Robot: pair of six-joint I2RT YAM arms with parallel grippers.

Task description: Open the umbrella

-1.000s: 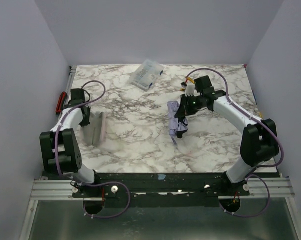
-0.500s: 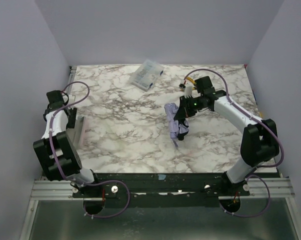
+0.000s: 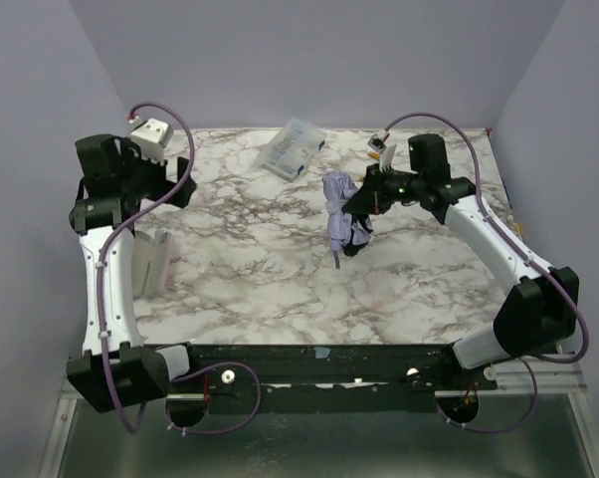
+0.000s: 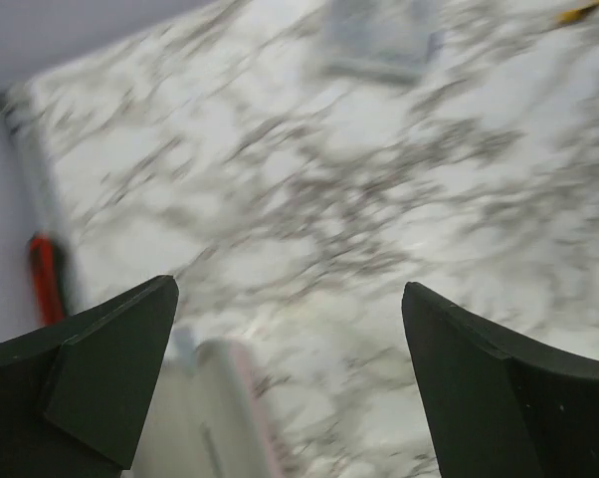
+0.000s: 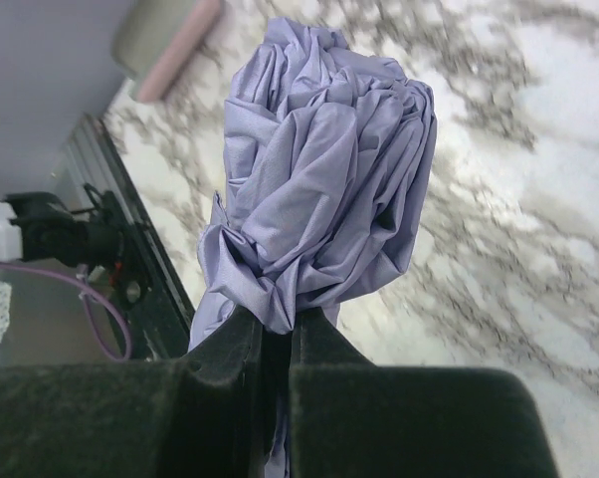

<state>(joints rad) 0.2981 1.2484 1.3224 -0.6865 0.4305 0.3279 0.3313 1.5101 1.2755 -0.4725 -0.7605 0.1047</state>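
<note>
The folded umbrella (image 5: 319, 169) is pinched by its bunched fabric in the closed right gripper (image 5: 275, 344) over the table, just right of its middle, presumably offered for a second grasp. The left gripper (image 4: 290, 388) is spread wide, empty, near the far-left corner.

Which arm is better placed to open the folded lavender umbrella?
Right. The right gripper is shut on the folded lavender fabric umbrella; the left gripper is open, empty, far off at the left edge.
</note>
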